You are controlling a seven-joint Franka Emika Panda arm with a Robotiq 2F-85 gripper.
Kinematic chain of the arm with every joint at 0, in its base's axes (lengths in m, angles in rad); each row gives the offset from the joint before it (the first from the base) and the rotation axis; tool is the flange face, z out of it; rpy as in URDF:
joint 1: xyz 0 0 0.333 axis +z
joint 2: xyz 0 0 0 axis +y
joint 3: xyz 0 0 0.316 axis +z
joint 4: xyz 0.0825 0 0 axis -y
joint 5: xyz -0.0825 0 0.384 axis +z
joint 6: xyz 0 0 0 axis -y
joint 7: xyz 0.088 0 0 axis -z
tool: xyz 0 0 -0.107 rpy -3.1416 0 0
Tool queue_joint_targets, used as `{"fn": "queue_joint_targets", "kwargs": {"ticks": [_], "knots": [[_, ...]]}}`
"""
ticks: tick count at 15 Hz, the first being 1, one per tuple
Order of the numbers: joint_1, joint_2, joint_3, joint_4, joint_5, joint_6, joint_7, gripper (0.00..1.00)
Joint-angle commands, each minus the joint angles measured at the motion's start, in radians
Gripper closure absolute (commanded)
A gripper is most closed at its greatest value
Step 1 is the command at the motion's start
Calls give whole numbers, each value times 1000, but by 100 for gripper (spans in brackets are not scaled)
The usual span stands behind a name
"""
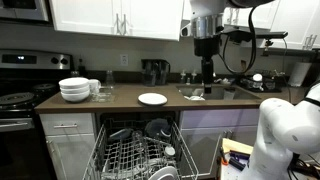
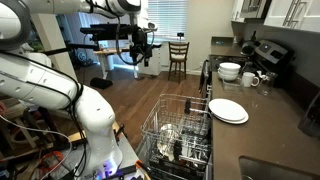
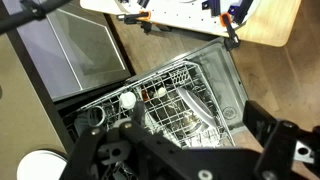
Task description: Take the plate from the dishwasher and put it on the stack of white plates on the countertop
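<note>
Pincer (image 1: 207, 90) wide open and empty; dishes (image 1: 157, 128) in the dishwasher (image 1: 108, 152) rack

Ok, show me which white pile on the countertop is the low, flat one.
The stack of white plates, alone above the open dishwasher. The pile of bowls near the stove stands taller, with deep sides.
</note>
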State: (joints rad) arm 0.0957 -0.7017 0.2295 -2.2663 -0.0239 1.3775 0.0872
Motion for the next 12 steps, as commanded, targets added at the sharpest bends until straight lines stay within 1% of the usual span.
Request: {"fn": "queue_joint_targets", "kwargs": {"ticks": [1,4,7,9,12], "knots": [[19,4,-12,3,-7,-3,10,0],[18,8,-21,-6,-3,7,2,0],[24,14,-52,-43,-8,62,-45,0],[33,28,-75,-74,-5,124,-91,0],[56,67,-102,-125,0,260,-169,0]]}}
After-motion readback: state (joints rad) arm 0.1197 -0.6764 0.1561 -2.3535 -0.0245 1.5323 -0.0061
